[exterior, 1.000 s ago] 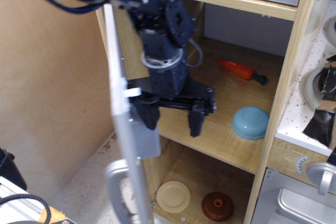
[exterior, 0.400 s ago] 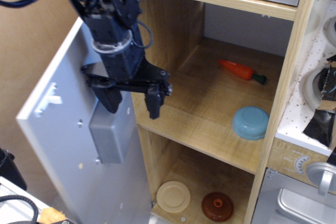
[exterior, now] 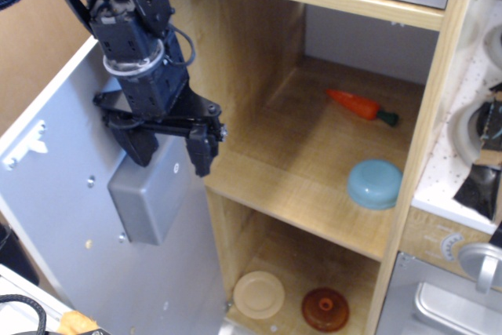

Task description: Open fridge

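Fridge (exterior: 314,154) door (exterior: 102,256) swung wide toward 8 o'clock, shelves exposed. Claw (exterior: 169,151) fingers apart, gripping nothing, hovers at door's inner face, prob. pushing it.

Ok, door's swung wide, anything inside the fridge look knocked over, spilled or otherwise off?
Nothing stands out. The carrot lies on the upper shelf, the blue bowl sits upside down near its front edge, and two round items rest on the lower shelf. The gripper is open, holding nothing.

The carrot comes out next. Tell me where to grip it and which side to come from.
Grip the carrot across its orange body, near the middle. It lies flat on the upper shelf, green end pointing right, so come in through the open front and close across its narrow width.
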